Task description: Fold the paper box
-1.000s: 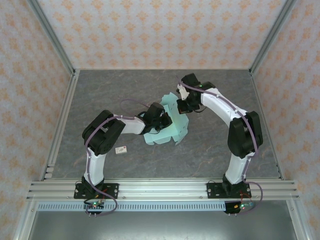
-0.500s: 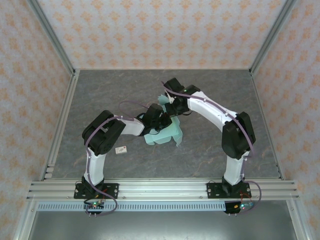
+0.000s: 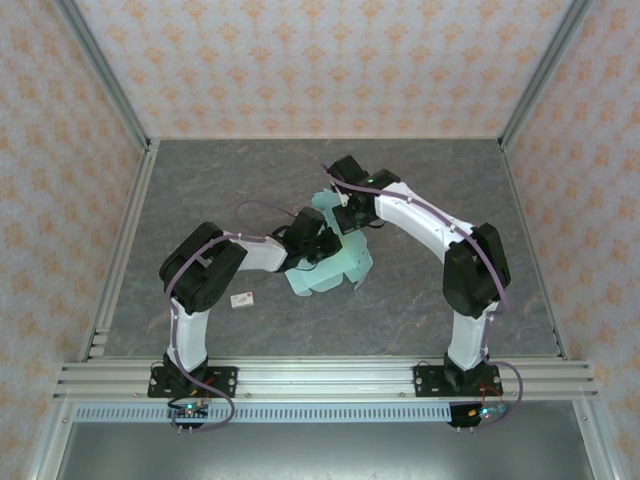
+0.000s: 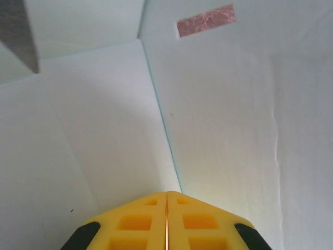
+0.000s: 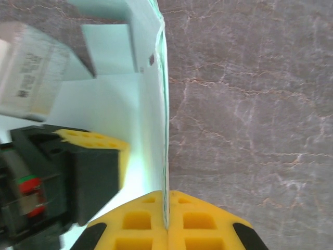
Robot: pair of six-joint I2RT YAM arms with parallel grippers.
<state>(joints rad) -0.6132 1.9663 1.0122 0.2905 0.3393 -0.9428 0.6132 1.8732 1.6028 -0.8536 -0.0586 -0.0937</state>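
mint paper box (image 3: 335,272), right jaws pinching its wall

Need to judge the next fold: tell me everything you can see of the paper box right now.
The paper box is a pale mint-blue die-cut sheet of thin card, only partly folded: rounded flaps lie spread on the grey table, while one panel stands up at its far side. Its inner face looks whitish, with creases and a small rectangular slot. The right gripper is shut on the upright panel's edge; the left gripper is just starting to open at a crease.
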